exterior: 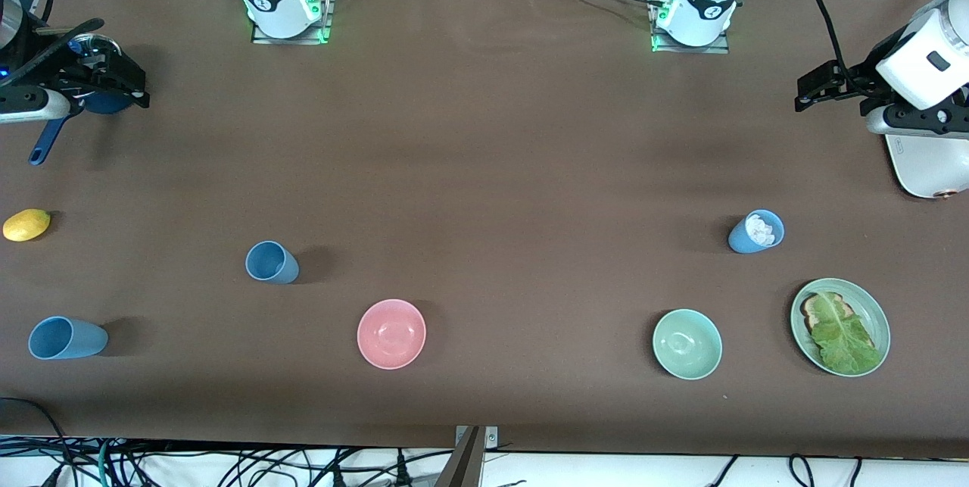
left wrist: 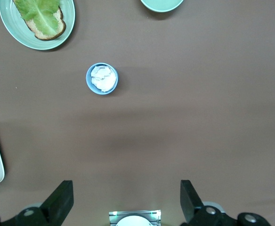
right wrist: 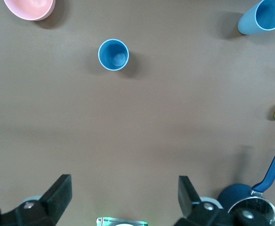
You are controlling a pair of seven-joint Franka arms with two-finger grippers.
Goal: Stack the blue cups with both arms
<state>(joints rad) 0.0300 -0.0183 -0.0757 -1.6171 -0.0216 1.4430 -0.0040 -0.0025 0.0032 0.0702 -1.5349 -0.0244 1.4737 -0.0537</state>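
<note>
Your nearest cup (exterior: 66, 338) sits lower left of the frame, a second (exterior: 271, 262) above it, a third (exterior: 755, 232) mid right, paper-filled — nothing stacked. Left claw (exterior: 814, 89) and right claw (exterior: 113, 82) wait released at the upper edges, probably parked clear.

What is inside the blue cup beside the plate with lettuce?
The blue cup holds crumpled white material, filling it near the rim. What lies beneath it, and the cup's bottom, are covered.

The right gripper (exterior: 113, 82) hides most of the dark-blue pot (exterior: 45, 140); the white appliance (exterior: 930, 166) is edge-cropped.
</note>
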